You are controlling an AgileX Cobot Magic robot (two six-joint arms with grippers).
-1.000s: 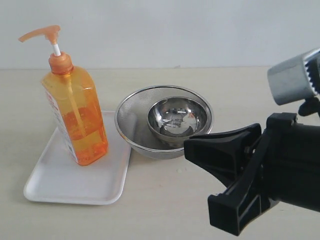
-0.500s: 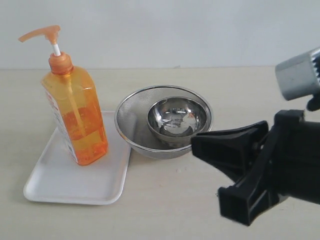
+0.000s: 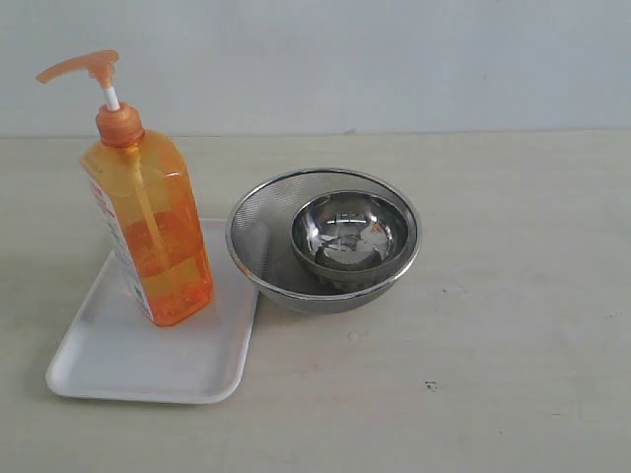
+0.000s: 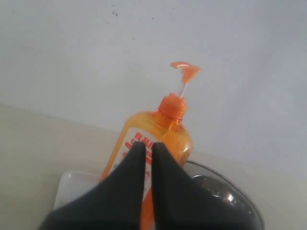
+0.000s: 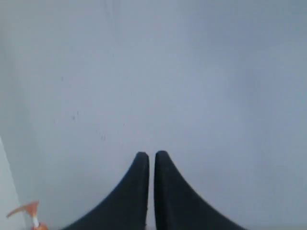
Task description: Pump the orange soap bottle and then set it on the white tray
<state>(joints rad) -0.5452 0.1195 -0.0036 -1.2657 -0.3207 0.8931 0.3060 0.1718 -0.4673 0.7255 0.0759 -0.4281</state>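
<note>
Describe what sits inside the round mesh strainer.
A smaller shiny steel bowl sits inside the mesh strainer. The strainer's floor beneath that bowl is covered, so anything under it cannot be seen.

Exterior view is showing one orange soap bottle [image 3: 148, 232], one white tray [image 3: 118, 367], one steel mesh strainer [image 3: 256, 246], one small steel bowl [image 3: 350, 236] and one table [image 3: 513, 296]. Round metal vessels are totalling two. Wrist views are showing two grippers, one each: left gripper [image 4: 148, 143], right gripper [image 5: 151, 153].
</note>
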